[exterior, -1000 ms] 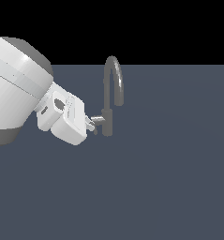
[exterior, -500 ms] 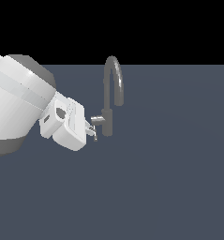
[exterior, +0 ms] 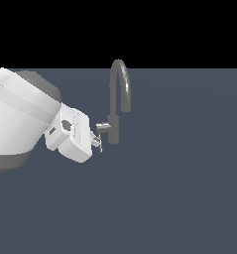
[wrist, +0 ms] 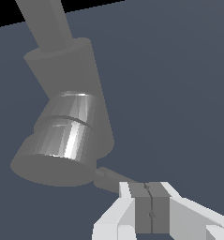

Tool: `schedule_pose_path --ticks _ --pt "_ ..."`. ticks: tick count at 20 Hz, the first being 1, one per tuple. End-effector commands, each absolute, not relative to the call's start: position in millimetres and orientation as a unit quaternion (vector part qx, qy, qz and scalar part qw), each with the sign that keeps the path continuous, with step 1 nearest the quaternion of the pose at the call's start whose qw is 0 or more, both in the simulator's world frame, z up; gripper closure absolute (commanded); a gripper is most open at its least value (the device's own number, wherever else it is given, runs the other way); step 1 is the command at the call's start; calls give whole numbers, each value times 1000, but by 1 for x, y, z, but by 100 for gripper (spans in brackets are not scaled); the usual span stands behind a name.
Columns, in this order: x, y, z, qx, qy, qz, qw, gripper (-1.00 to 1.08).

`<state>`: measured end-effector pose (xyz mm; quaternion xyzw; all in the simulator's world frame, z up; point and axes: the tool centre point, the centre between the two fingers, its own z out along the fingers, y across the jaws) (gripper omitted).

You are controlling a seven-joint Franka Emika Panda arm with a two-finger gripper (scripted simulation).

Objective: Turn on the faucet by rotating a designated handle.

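The grey faucet (exterior: 114, 130) stands upright in the middle of the exterior view, its arched spout (exterior: 122, 79) curving over and down. A short stub (exterior: 103, 127) sticks out of its body toward the exterior view's left, with the thin handle (exterior: 100, 146) hanging from its end. My gripper (exterior: 95, 140) is right at that lever, coming from the left. In the wrist view the faucet body (wrist: 66, 65) and shiny stub (wrist: 66, 136) take up the left half of the frame. The flat handle (wrist: 108, 178) runs from the stub to my gripper (wrist: 150, 188). Both finger pads (wrist: 142, 211) are pressed together, shut, their tips touching the lever's end.
The faucet stands on a flat dark blue-grey surface (exterior: 179, 188). My bulky white arm (exterior: 16, 124) fills the exterior view's left side. Nothing else is on the surface.
My hand has shifted slightly down and toward the faucet. The lever's tip at my fingertips now sits a little lower. The spout and body have not moved.
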<state>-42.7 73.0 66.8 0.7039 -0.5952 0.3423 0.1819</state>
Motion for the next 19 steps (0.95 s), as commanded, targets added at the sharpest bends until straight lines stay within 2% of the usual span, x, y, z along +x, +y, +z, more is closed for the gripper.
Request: schedule_pose_path --ticks 1,19 --pt "-40 72 63 707 -591 340 187 108" --pt "-15 66 24 680 -618 344 193 108"
